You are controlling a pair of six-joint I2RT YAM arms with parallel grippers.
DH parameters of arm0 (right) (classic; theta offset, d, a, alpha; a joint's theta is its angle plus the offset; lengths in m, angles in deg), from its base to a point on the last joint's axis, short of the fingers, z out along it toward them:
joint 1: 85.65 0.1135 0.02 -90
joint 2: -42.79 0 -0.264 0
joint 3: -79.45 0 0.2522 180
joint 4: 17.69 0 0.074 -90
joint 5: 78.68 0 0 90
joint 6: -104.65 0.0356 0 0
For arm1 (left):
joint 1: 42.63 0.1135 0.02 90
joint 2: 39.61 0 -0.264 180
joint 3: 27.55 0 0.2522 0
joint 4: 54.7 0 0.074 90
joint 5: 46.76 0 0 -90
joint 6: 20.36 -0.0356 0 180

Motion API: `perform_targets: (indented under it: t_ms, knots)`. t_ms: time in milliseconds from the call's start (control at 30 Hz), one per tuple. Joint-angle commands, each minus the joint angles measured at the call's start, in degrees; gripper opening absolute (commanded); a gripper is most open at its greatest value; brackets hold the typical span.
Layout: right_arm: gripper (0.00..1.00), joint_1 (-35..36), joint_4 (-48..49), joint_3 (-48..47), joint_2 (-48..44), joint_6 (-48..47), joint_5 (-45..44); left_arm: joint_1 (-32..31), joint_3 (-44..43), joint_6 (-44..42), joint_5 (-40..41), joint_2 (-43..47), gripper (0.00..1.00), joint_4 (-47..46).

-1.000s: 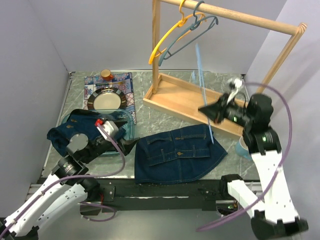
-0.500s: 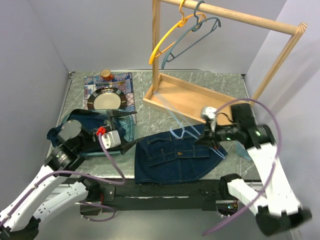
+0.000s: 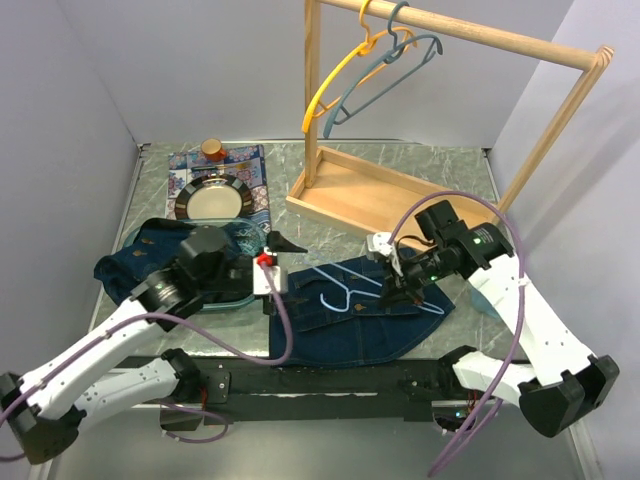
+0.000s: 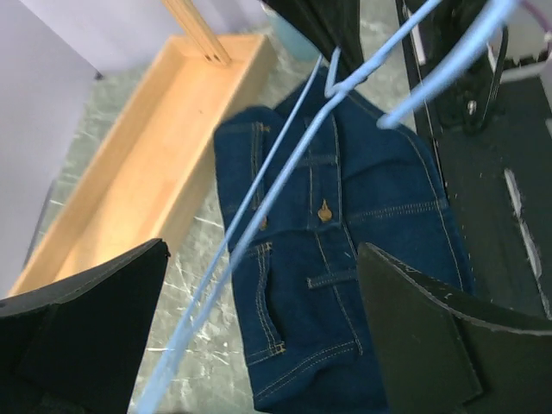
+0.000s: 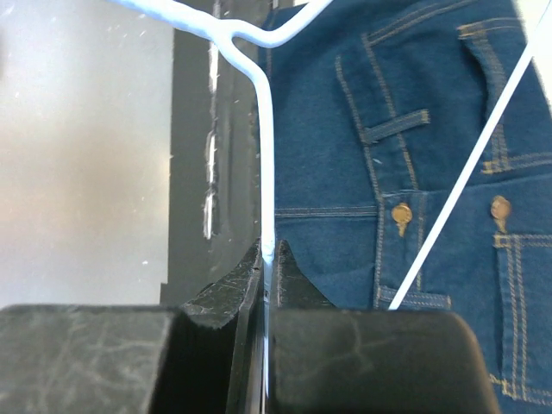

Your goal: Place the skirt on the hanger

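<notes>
The blue denim skirt [image 3: 350,325] lies flat on the table in front of the arms. A light blue wire hanger [image 3: 338,287] is held in the air over its waist end. My right gripper [image 3: 386,288] is shut on the hanger's wire; in the right wrist view the jaws [image 5: 268,252] pinch the thin wire [image 5: 266,129] above the skirt [image 5: 414,155]. My left gripper [image 3: 283,272] is open at the skirt's left edge. In the left wrist view its fingers [image 4: 95,328] stand wide apart, with the hanger wire [image 4: 285,164] running between them over the skirt [image 4: 345,259].
A wooden rack [image 3: 380,195] stands at the back with a yellow hanger [image 3: 330,85] and a grey-blue hanger [image 3: 385,70] on its rail. A plate [image 3: 212,202] and a cup [image 3: 212,149] sit on a patterned mat back left. Another denim garment [image 3: 140,255] lies on the left.
My right arm has swung the blue hanger down from beside the rack into the air over the skirt. My left arm has reached right, to the skirt's left edge.
</notes>
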Motion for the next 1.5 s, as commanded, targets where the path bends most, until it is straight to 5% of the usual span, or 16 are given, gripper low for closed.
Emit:
perform_targets:
  t_ms: [0, 333, 467, 567, 600, 667, 700, 967, 1233, 1467]
  knots:
    - [0.00, 1.8, -3.2, -3.2, 0.9, -4.4, 0.6, -1.5, -0.7, -2.8, 3.1, -2.8, 0.94, -1.5]
    - [0.00, 2.0, -6.6, -5.4, 2.9, -7.4, 3.0, -5.9, 0.8, 1.0, 6.1, -8.3, 0.57, -1.3]
    - [0.00, 2.1, -6.1, -5.0, 2.9, -7.1, 2.5, -6.2, 2.8, 5.8, 6.8, -7.2, 0.01, -4.0]
    - [0.00, 2.1, -5.3, -5.1, 2.6, -6.2, 2.2, -6.3, 3.7, 11.8, 6.7, -6.1, 0.01, -5.1]
    - [0.11, 2.1, -5.1, -5.2, 2.6, -5.8, 2.2, -6.3, 3.9, 16.2, 6.4, -5.9, 0.01, -6.1]
    - [0.18, 2.1, -4.4, -5.7, 2.7, -5.6, 2.2, -6.2, 4.3, 21.6, 6.6, -5.6, 0.01, -7.1]
    - [0.35, 2.1, -4.4, -6.1, 2.9, -5.5, 2.5, -6.3, 4.5, 26.3, 6.3, -5.6, 0.01, -7.9]
    - [0.78, 3.2, 6.5, -5.0, -1.2, -1.1, 9.2, -7.0, 7.4, 42.9, 6.5, -5.6, 0.01, -13.0]
    - [0.71, 5.2, 16.9, -3.1, 0.6, 10.3, 14.0, -8.5, 8.3, 47.1, 7.2, -5.3, 0.01, -17.4]
    - [0.39, 5.3, 24.6, 1.7, 0.5, 20.7, 16.3, -10.7, 8.4, 47.2, 9.4, -7.4, 0.01, -18.1]
